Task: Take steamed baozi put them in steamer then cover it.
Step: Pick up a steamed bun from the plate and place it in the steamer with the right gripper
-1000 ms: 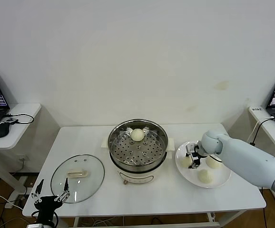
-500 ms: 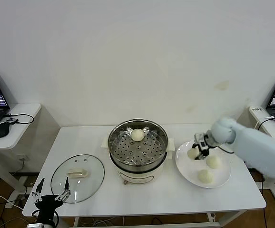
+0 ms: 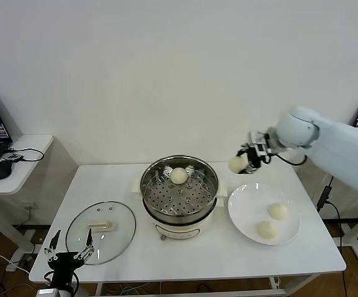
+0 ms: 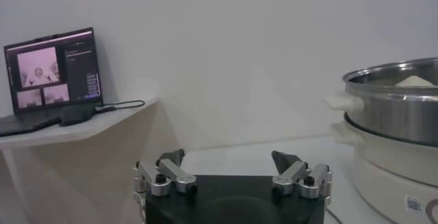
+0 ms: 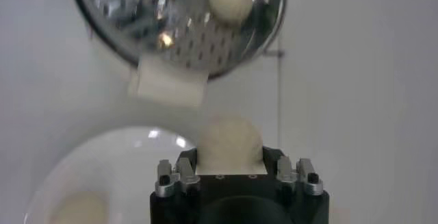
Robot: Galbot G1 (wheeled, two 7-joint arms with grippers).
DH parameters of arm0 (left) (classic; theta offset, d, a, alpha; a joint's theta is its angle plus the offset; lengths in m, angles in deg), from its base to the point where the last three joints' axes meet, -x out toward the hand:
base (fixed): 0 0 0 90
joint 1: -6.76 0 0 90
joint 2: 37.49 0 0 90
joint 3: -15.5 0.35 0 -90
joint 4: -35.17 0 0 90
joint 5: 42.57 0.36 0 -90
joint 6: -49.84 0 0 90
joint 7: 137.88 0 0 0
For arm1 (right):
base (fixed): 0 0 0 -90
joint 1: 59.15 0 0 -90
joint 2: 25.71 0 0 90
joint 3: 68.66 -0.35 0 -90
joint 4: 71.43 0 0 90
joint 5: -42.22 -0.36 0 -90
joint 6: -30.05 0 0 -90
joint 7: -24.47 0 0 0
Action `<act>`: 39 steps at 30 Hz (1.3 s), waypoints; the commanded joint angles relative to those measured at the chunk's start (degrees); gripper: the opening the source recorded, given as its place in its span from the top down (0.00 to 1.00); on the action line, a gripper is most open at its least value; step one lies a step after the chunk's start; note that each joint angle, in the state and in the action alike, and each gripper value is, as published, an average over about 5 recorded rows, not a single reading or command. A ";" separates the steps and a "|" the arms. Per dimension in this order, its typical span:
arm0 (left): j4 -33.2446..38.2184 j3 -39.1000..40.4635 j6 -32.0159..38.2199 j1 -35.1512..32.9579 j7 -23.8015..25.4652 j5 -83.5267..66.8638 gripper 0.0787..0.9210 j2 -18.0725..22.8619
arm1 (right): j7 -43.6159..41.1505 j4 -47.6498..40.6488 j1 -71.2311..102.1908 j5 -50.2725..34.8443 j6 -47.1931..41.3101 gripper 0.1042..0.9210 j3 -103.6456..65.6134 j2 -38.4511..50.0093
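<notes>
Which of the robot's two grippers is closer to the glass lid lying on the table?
The left. The left gripper hangs open at the table's front edge, just in front of the glass lid. The right gripper is far across the table, beyond the steamer, holding a baozi in the air.

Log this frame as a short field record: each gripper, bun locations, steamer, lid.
right gripper: shut on a baozi, raised between plate and steamer
left gripper: open, parked low at the table's front edge, near the lid
steamer: uncovered, one bun at the back of the basket
plate: two buns
lid: flat on the table, left of the steamer
</notes>
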 commanded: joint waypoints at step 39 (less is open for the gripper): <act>-1.44 -0.70 0.26 1.53 0.26 -0.97 0.12 -0.09 | 14.88 -17.16 9.84 -11.79 -15.21 0.35 3.65 -32.56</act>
